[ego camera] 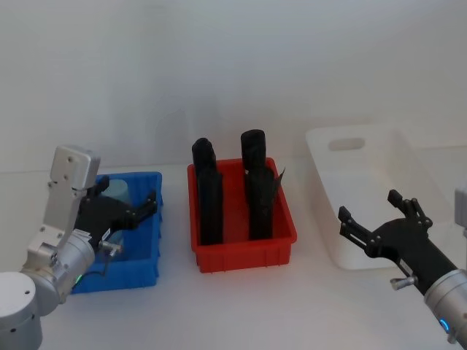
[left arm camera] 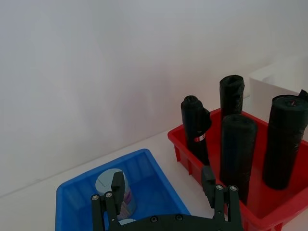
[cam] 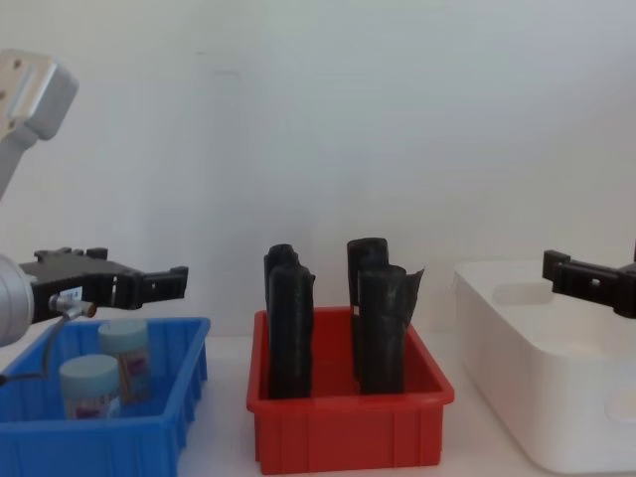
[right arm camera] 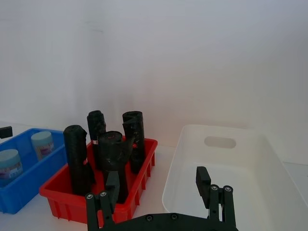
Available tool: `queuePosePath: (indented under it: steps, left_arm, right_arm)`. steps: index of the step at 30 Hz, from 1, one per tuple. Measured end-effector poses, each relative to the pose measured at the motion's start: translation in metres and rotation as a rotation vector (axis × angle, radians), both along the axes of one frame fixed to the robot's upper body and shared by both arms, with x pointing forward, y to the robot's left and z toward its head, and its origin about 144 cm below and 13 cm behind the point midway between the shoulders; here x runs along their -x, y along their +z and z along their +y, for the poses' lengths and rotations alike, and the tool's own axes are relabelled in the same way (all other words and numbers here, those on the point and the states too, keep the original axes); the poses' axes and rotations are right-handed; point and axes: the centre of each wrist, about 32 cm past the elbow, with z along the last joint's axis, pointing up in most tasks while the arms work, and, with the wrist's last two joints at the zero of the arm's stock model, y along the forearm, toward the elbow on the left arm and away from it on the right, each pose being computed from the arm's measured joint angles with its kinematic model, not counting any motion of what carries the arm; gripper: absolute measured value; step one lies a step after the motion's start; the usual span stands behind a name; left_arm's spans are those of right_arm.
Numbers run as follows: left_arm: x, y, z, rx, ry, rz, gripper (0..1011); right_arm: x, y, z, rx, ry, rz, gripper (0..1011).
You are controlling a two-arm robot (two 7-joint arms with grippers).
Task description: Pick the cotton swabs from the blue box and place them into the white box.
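Observation:
Two cotton swabs jars (cam: 126, 358) (cam: 87, 388) with pale blue lids stand upright in the blue box (cam: 99, 437) at the left. In the left wrist view, one jar (left arm camera: 115, 192) sits just beyond a fingertip. My left gripper (ego camera: 149, 206) hovers open over the blue box (ego camera: 139, 251), above the jars, holding nothing. The white box (ego camera: 379, 168) stands at the right. My right gripper (ego camera: 368, 205) hangs open over its near-left part, with nothing between its fingers. The right wrist view shows both jars (right arm camera: 42, 144) (right arm camera: 9, 166) and the white box (right arm camera: 226, 163).
A red bin (ego camera: 244, 251) with several tall black rolls (ego camera: 210, 197) stands between the blue and white boxes. A plain white wall rises close behind the table. Bare white tabletop lies in front of the bins.

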Motion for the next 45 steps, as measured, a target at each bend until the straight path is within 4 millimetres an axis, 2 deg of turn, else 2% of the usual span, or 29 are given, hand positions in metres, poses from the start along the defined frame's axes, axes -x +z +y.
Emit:
queuePosePath:
  steps: [23,45]
  left_arm:
    - [-0.017,-0.018,0.037,-0.002,0.08,0.145,1004]
    - [-0.029,-0.031,0.042,0.007,0.07,0.209,1004]
  right_arm:
    - [0.0,0.0,0.0,0.0,0.0,0.0,1002]
    - [0.0,0.0,0.0,0.0,0.0,0.0,1002]
